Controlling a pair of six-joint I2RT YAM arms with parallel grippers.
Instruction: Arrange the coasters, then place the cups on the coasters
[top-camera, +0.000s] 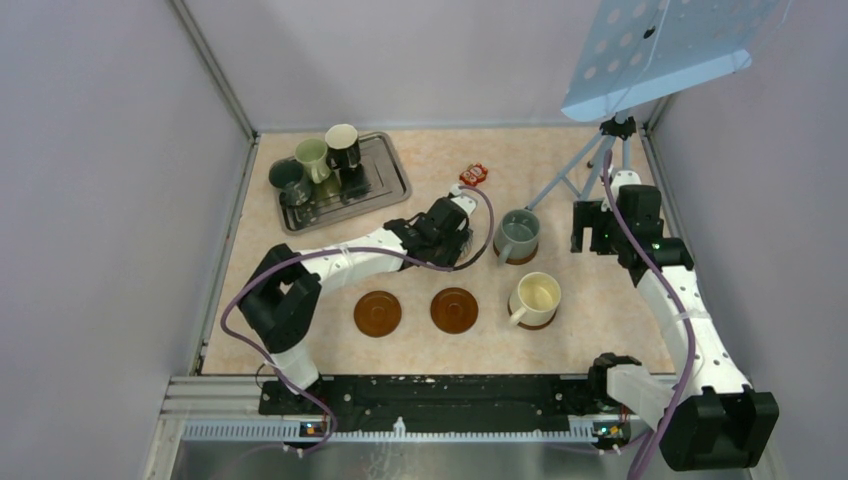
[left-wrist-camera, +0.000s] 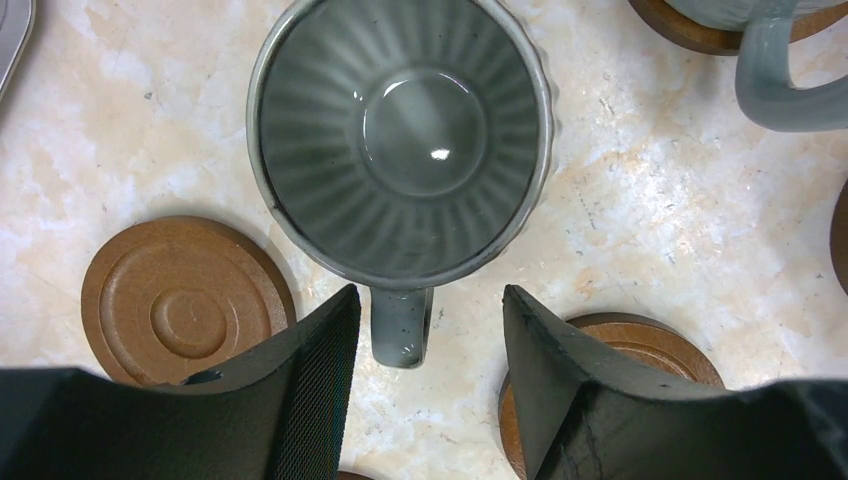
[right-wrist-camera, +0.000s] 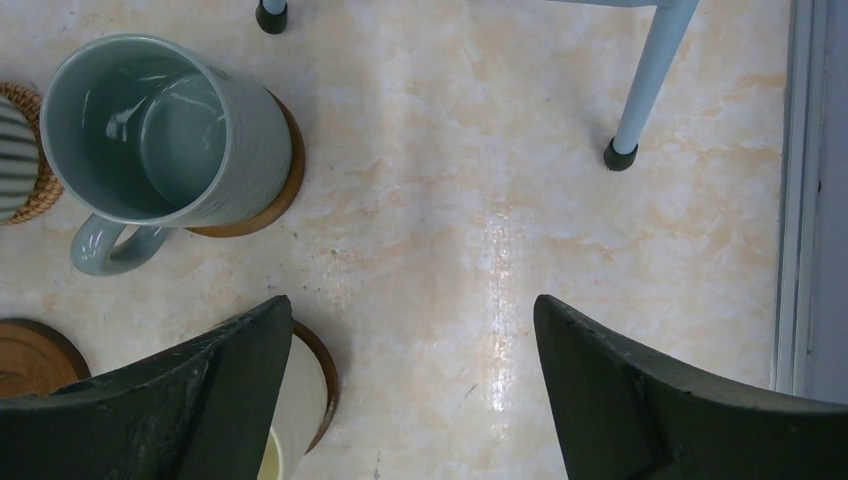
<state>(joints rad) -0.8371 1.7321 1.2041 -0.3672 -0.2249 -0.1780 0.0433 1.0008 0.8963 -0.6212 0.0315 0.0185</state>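
We see a silver metal tray (top-camera: 395, 190) on the pale marbled table (top-camera: 440, 160). It holds three cups: a pale green cup (top-camera: 312, 157), a black cup with a white inside (top-camera: 343, 145) and a dark grey-green cup (top-camera: 291, 178). The ribbed grey cup (left-wrist-camera: 400, 140) stands under the left end effector (left-wrist-camera: 428, 300), whose fingers are apart beside the handle, not touching it. The grey-blue cup (right-wrist-camera: 160, 130) and the cream cup (top-camera: 536, 295) each sit on a round brown wooden coaster (right-wrist-camera: 283, 195). Three ringed coasters (top-camera: 377, 313) (top-camera: 454, 310) lie bare. The right end effector (right-wrist-camera: 410, 310) hangs wide open.

L arm (top-camera: 350, 258) & R arm (top-camera: 700, 330) are showing white tubes w/ black joints — purple cables (top-camera: 224, 318) are running along both. Fingers (left-wrist-camera: 310, 400) are looking black, wedge-shaped, rough.
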